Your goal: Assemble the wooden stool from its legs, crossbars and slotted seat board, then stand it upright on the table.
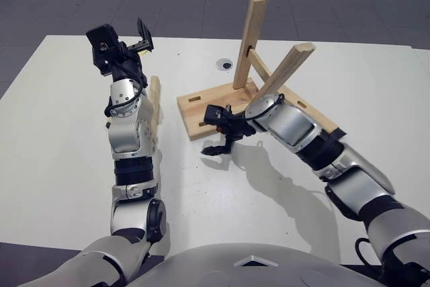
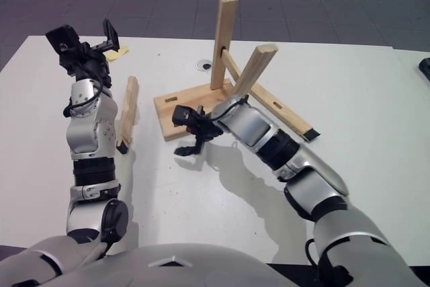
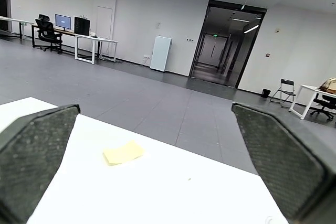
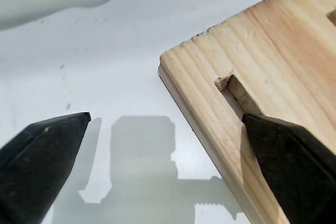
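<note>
The slotted seat board (image 1: 198, 111) lies flat on the white table. Two legs stand in it: one upright (image 1: 250, 39), one leaning (image 1: 287, 66), with a crossbar (image 1: 261, 65) between them. Another wooden piece (image 1: 314, 115) lies behind my right forearm. A loose leg (image 2: 127, 111) lies on the table beside my left arm. My right gripper (image 1: 218, 140) hovers open at the board's front corner, one fingertip (image 4: 286, 153) over the board near a slot (image 4: 231, 85), the other over bare table. My left gripper (image 1: 129, 39) is raised high at the far left, open and holding nothing.
A yellow sticky note (image 3: 123, 152) lies near the table's far left edge. A small round grommet (image 1: 225, 64) sits in the tabletop behind the board. Bare table (image 1: 54, 139) stretches to the left and along the front.
</note>
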Tool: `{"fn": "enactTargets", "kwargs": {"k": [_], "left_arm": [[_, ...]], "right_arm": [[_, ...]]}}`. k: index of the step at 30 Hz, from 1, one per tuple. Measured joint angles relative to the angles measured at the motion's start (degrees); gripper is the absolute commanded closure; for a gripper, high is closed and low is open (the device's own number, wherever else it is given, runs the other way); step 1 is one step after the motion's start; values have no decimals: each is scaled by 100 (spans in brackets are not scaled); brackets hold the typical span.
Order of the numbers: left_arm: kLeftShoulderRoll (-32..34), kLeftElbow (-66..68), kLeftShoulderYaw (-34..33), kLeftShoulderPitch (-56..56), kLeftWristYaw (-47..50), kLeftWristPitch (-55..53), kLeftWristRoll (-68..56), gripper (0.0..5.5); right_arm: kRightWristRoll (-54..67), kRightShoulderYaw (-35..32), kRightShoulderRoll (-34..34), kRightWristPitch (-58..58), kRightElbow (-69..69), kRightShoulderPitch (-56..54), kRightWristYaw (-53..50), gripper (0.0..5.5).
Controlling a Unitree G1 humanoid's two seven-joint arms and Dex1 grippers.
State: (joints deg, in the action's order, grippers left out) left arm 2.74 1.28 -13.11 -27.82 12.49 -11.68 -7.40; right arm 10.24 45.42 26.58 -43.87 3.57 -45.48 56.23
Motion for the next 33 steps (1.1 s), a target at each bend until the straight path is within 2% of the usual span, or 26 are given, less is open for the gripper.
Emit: {"fn": "enactTargets", "kwargs": {"k": [4, 7, 9, 11, 14, 16, 19, 21, 23, 26, 29, 33], "left_arm": [[2, -78, -33, 112, 95, -56, 45, 10], [2, -214, -10, 182, 128, -154, 58, 10], [-5, -229, 28, 233, 135, -216, 65, 10], [-34, -240, 33, 269, 147, -229, 64, 10], [-78, -271, 31, 299, 168, -229, 60, 10], [-87, -334, 2, 333, 184, -231, 58, 10], [-68, -382, -65, 340, 185, -253, 59, 10], [-20, -380, -110, 339, 182, -269, 58, 10], [30, -360, -175, 328, 185, -290, 45, 10], [107, -190, -372, 300, 190, -373, 22, 10], [208, -11, -385, 197, 173, -389, 42, 10], [196, 133, -258, 79, 123, -380, 55, 10]], "right_arm": [[-1271, 642, 1014, 1672, -305, -89, 714, 14], [-2280, 676, 1670, 2705, -357, -140, 621, 14], [-2558, 350, 2039, 3032, -527, 159, 379, 14], [-2283, -340, 2063, 2978, -835, 595, 16, 14], [-1538, -1638, 1759, 2804, -1228, 1166, -685, 14], [-1189, -2765, 1235, 2499, -1407, 1681, -1703, 14], [-1208, -3914, 395, 1755, -1390, 2195, -3323, 14], [-1167, -4533, -265, 1355, -1607, 2419, -4207, 14], [-1029, -5002, -627, 1266, -1808, 2476, -4696, 14], [-892, -5791, -853, 1282, -1645, 2332, -5383, 14], [-1651, -5604, -907, 1766, -546, 1804, -6338, 14], [-1996, -5063, -1329, 2520, 874, 1134, -6759, 14]]}}
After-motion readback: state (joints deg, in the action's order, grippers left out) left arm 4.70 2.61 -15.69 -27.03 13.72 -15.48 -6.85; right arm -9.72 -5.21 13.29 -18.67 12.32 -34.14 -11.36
